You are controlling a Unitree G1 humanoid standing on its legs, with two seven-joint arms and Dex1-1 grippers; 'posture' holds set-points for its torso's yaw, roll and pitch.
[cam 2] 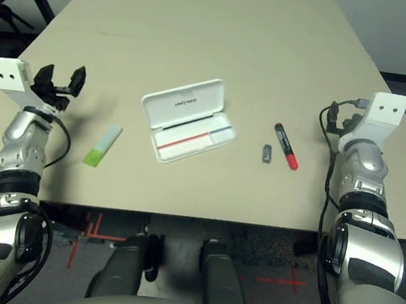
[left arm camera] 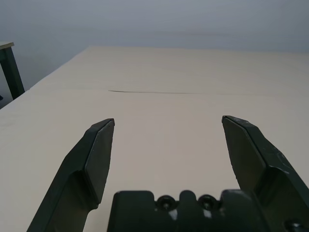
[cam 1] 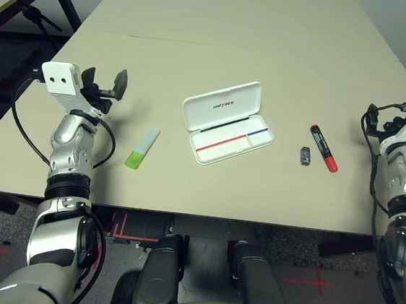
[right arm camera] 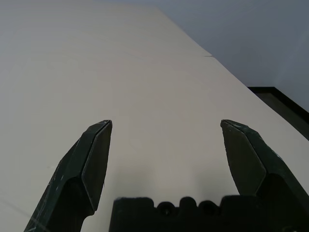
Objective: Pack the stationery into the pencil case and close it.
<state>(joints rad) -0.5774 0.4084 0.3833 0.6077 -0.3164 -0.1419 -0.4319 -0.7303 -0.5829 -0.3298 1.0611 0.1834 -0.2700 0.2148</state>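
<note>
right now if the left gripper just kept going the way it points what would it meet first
Nothing, as far as the left wrist view shows: the left gripper, jaws open, faces bare table, then a wall. The highlighter lies off its line.

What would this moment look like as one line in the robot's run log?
stage: start | pencil case: open, red-and-blue pencil inside | highlighter, red marker, small dark piece: on table | left gripper: open | right gripper: open
</note>
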